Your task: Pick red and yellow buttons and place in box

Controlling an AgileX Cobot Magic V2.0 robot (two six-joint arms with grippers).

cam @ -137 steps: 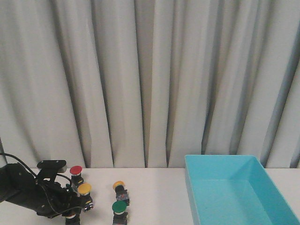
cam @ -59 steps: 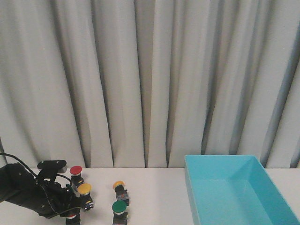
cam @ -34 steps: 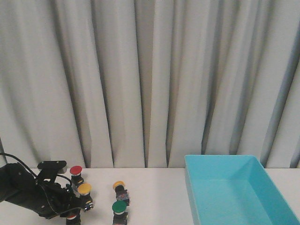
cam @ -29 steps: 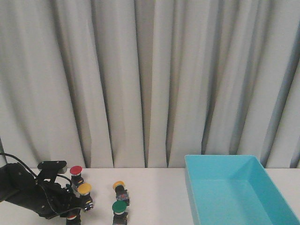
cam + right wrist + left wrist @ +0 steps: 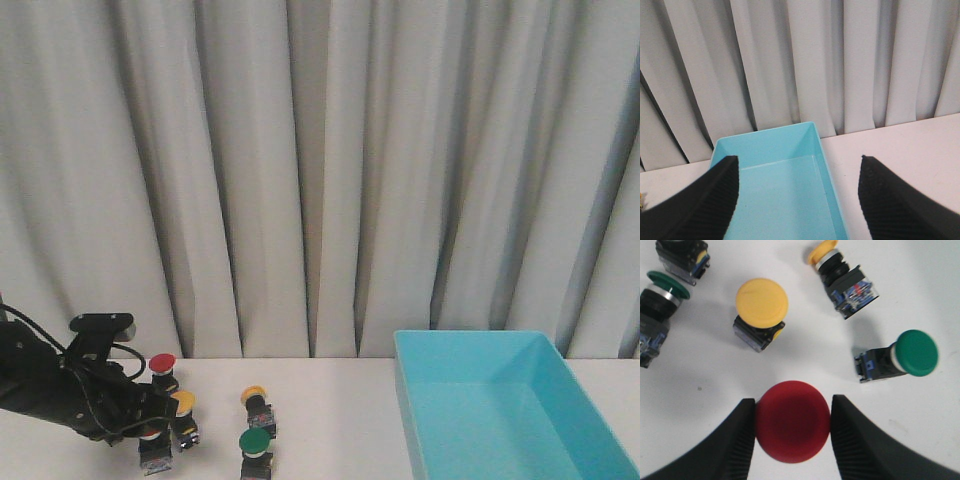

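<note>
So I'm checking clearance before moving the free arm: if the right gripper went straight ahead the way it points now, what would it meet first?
Either the box or the curtain: the open right gripper frames the box in its wrist view, with the curtain behind. Depth is unclear, so it might reach the box first or pass over it to the curtain.

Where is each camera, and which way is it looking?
Front view: faces forward over the table toward the curtain; shows the left arm.
Left wrist view: sits on the left arm, looks down at the buttons; left gripper jaws pinch a red button.
Right wrist view: sits on the right arm, faces the box; right gripper jaws spread.
Front and right wrist views share the box.
</note>
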